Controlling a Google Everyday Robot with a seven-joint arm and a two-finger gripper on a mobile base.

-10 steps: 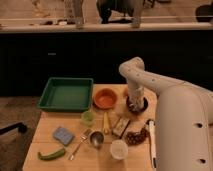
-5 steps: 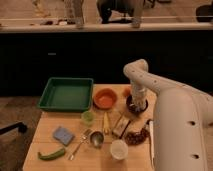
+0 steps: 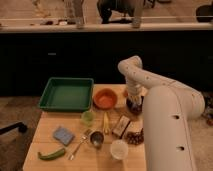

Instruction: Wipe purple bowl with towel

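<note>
Purple bowl (image 3: 134, 104), dark glossy, upright at table's right edge, under gripper (image 3: 133, 95), w/ towel (image 3: 133, 91).

Counts on table (image 3: 45, 131): 2 bowls, orange (image 3: 105, 98) + purple (image 3: 134, 105), far right. 1 green tray (image 3: 67, 93) far left. 1 sponge (image 3: 63, 135), 1 green pepper (image 3: 51, 154), 1 fork (image 3: 80, 143), 3 cups: green (image 3: 88, 117), metal (image 3: 96, 138), white (image 3: 119, 149). 1 gripper (image 3: 133, 98), over purple bowl.
</note>
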